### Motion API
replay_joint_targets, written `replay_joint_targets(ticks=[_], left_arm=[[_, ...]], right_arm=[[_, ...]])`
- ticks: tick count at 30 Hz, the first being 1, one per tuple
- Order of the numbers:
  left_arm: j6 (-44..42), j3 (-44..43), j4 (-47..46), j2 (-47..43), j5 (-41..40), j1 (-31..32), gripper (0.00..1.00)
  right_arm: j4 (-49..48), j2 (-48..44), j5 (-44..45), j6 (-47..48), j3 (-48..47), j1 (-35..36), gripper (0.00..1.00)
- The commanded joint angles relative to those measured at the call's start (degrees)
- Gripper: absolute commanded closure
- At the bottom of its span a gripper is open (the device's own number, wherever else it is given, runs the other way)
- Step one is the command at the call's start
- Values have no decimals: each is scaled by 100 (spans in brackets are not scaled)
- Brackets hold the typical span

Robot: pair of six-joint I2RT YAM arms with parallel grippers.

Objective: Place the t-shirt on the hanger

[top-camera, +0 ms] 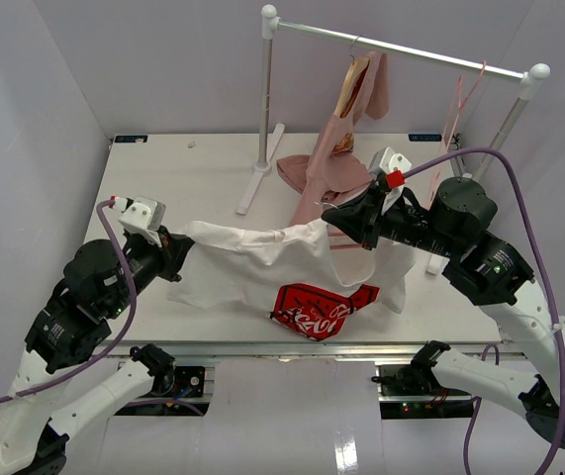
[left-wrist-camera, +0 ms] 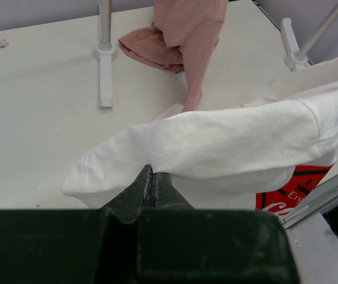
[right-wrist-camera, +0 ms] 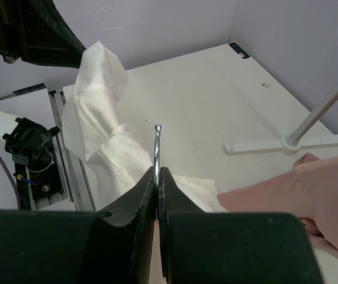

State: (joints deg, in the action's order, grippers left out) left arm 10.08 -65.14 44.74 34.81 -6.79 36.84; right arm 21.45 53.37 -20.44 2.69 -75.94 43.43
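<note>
white table (top-camera: 213, 178) comes first. it sits inside pale walls, and we see bare room on its back left part, between the left wall and the rack (top-camera: 265, 99). the rack stands at the back right with its rail up high, and its feet take up some of the table there.

the t-shirt (top-camera: 252, 262) is the next big thing. it is pulled out in a band across the front of the table, from one pincer to the other. its lower part with the red print (top-camera: 317, 309) lies right at the near edge.

a dusty-pink garment (top-camera: 327, 168) hangs from the rail and slumps onto the table just behind the t-shirt.

the left gripper (top-camera: 176, 249) is at the left end of the t-shirt, its fingers pinched tight on the white cloth. the right gripper (top-camera: 339, 220) is at the right end, up above the cloth, pinched tight on the hanger (right-wrist-camera: 157, 145). we see only the hanger's shiny hook, standing straight up between the fingers, with white cloth just below it.
</note>
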Motion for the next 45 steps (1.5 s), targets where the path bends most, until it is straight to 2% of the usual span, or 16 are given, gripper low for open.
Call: replay_joint_targets(ticks=[1, 8, 14, 17, 23, 28, 35, 45], left_arm=[[64, -209, 211, 44, -705, -10, 100], [264, -315, 369, 70, -2072, -10, 100], [293, -639, 439, 334, -2283, -10, 100], [277, -669, 603, 468, -2799, -10, 100], [258, -652, 673, 491, -2916, -10, 100], [301, -779, 986, 852, -2987, -10, 100], [337, -601, 1086, 776, -3306, -10, 100], [476, -890, 1653, 876, -3722, -10, 100]], right_arm=[[-185, 7, 75, 130, -87, -28, 92], [600, 183, 40, 522, -398, -39, 92], [1147, 63, -126, 861, -455, -44, 92], [1344, -5, -171, 965, -553, -44, 92], [1918, -46, -577, 1202, -847, -45, 92], [1823, -117, -693, 1238, -969, -45, 92], [1757, -40, -88, 1028, -1395, -45, 92], [1722, 217, 396, 1040, -1291, -45, 92]])
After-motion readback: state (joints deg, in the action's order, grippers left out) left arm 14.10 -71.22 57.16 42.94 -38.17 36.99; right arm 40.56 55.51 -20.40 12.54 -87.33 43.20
